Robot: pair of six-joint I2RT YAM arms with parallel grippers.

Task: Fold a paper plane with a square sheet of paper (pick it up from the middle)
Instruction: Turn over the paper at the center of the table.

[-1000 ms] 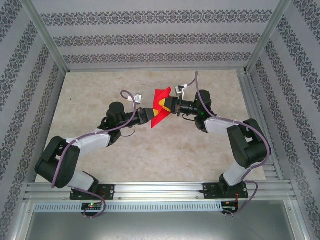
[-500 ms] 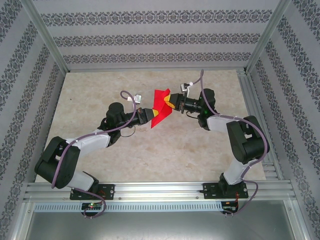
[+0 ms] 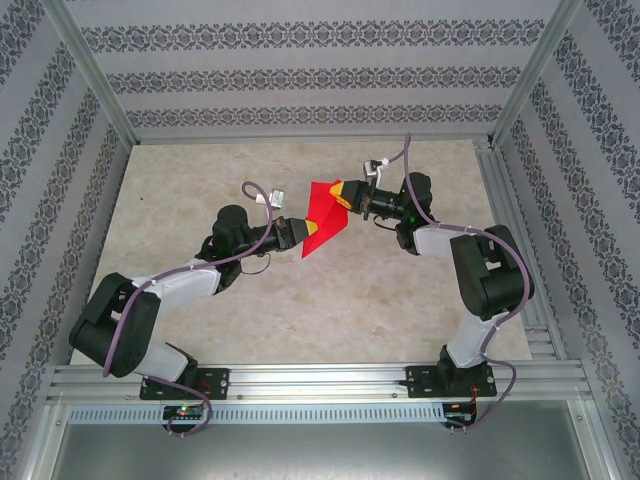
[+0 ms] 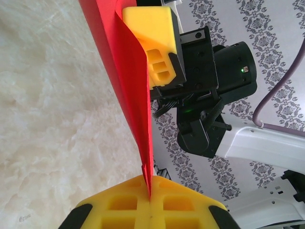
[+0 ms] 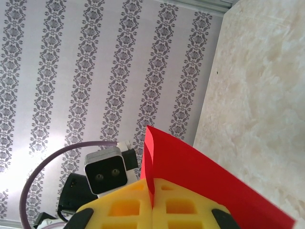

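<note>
The red paper plane [image 3: 322,212] is a folded, pointed red sheet held in the air over the middle of the table, stretched between both grippers. My left gripper [image 3: 299,232] is shut on its lower tip; in the left wrist view the paper [image 4: 127,71] runs down into the closed yellow jaws [image 4: 149,192]. My right gripper [image 3: 342,195] is shut on the upper far edge. In the right wrist view the red sheet [image 5: 205,174] rises out of the closed jaws [image 5: 152,199]. The right gripper's yellow finger [image 4: 151,33] also shows against the paper in the left wrist view.
A beige marbled table top [image 3: 300,300] lies under both arms. Patterned walls [image 3: 320,75] enclose the back and sides. An aluminium rail [image 3: 320,378] runs along the near edge and another [image 3: 505,210] along the right side. The left wrist camera [image 5: 106,174] faces the right gripper closely.
The right gripper has moved a little farther back and turned, drawing the top of the red paper up. The left gripper has stayed in place on the lower tip.
</note>
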